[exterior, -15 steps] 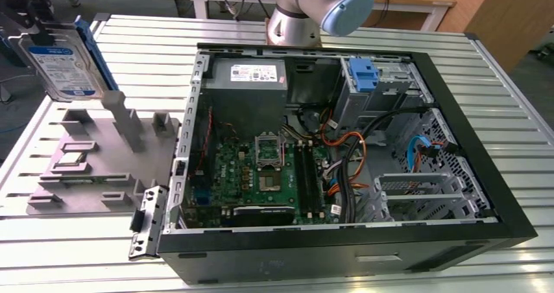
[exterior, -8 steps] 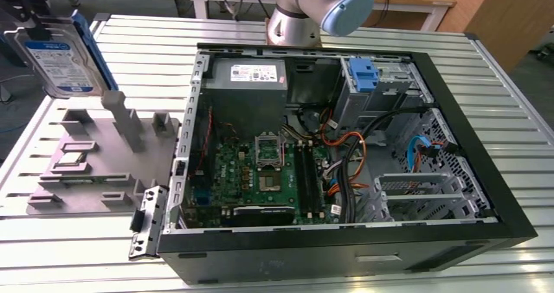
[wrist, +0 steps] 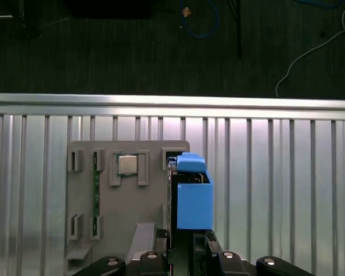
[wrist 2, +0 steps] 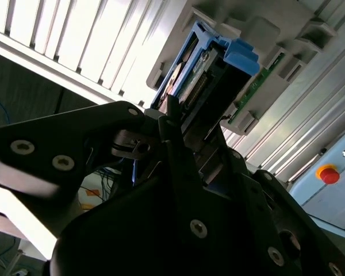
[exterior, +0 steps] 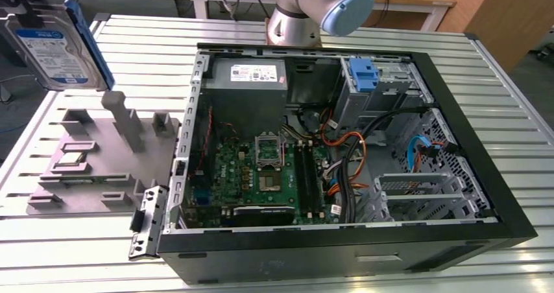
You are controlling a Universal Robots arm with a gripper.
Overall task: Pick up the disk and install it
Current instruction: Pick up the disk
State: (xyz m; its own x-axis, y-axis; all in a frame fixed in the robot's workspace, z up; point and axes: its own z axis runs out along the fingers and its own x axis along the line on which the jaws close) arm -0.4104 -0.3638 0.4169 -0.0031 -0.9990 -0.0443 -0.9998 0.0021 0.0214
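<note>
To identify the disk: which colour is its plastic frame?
The frame is blue, clearest in the first wrist view.

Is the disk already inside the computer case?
No, the disk is upright outside the case, off to the exterior view's left of it, by the grey tray.

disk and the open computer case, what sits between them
In the exterior view, a grey parts holder lies on the table between the raised disk and the computer case.
</note>
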